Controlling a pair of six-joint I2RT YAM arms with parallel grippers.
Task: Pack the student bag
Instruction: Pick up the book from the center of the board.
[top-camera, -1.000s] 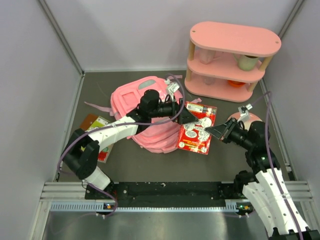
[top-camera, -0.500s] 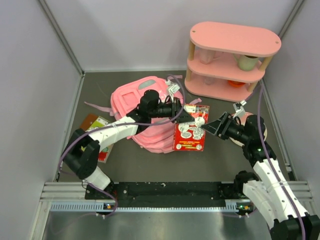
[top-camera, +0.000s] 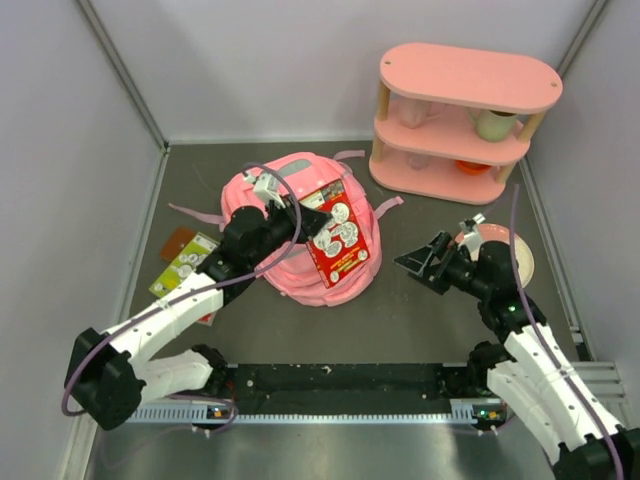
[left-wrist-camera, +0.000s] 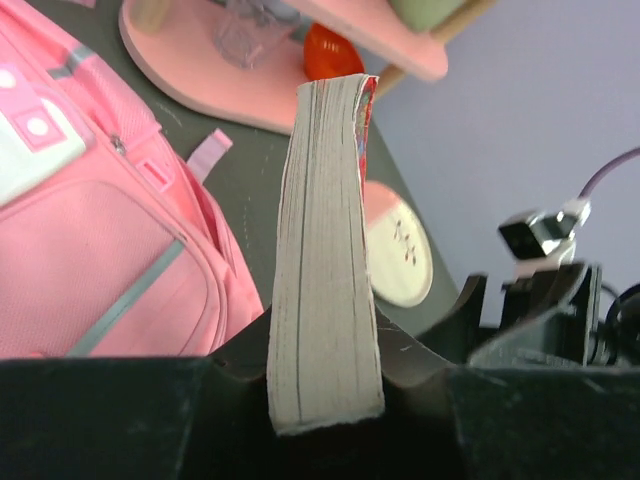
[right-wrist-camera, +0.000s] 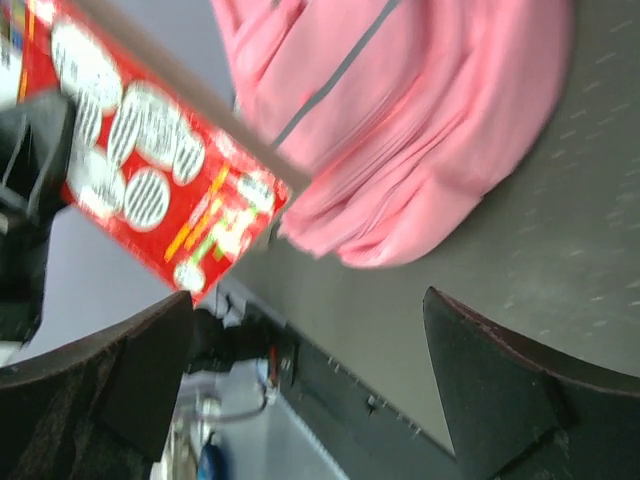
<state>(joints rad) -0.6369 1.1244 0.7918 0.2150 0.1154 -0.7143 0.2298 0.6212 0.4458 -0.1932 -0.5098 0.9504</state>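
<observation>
While the left claw (top-camera: 303, 215) is clamping a red comic book (top-camera: 340, 235) by its upper left corner, the book is hanging tilted over the pink backpack (top-camera: 285, 180). The backpack is lying on the dark table (top-camera: 400, 325) at the centre of the top view. Whether the book is touching the fabric, I cannot tell.

In the left wrist view the book's (left-wrist-camera: 325, 250) grey page edge is standing upright, pinched tight between the black fingers (left-wrist-camera: 100, 420) at the bottom of the frame. The backpack's (left-wrist-camera: 100, 250) front pocket and grey stripe are filling the left side.

The right claw (top-camera: 415, 263) is sitting to the right of the backpack with its jaws spread wide, gripping nothing and apart from the book. In the right wrist view its dark fingers (right-wrist-camera: 480, 380) are framing bare table at the bottom, with the backpack (right-wrist-camera: 420, 130) at upper right and the book (right-wrist-camera: 150, 150) at upper left.

A pale plate (top-camera: 518, 262) is lying beside the right arm, near the right edge of the top view. A pink oval shelf (top-camera: 470, 80) is standing in the upper right corner. Some flat booklets (top-camera: 185, 255) are lying on the table at the left.
</observation>
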